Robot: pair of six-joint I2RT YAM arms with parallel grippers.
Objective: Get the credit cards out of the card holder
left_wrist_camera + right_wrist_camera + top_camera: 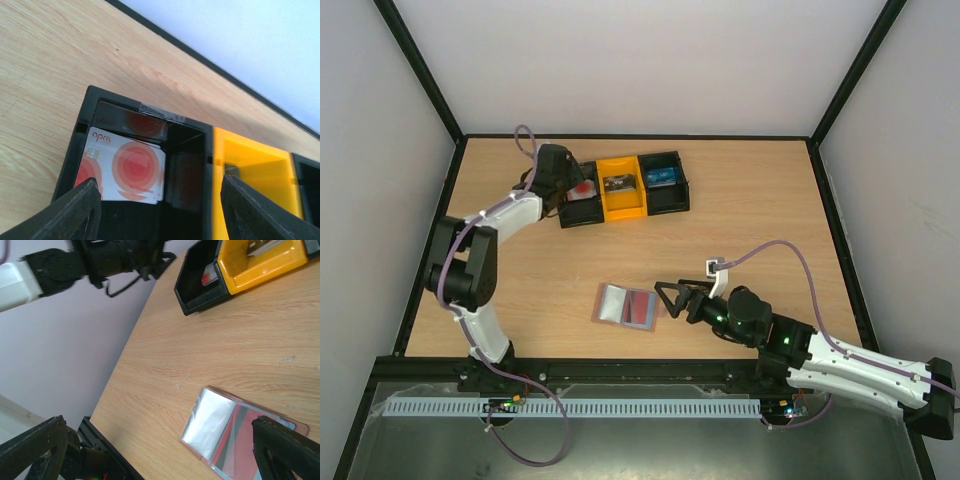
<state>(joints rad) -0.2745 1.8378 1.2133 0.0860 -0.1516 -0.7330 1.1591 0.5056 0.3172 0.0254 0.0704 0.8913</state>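
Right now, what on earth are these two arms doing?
They are emptying a card holder. The left gripper hangs open over a black tray compartment, where a pale card with a red round mark lies loose. The card holder lies open on the table, a red card showing in its pocket, and the right gripper, jaws wide, is right beside it.

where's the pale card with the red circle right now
The pale card lies in the tray's leftmost black compartment, seen in the left wrist view, beneath the open left gripper.
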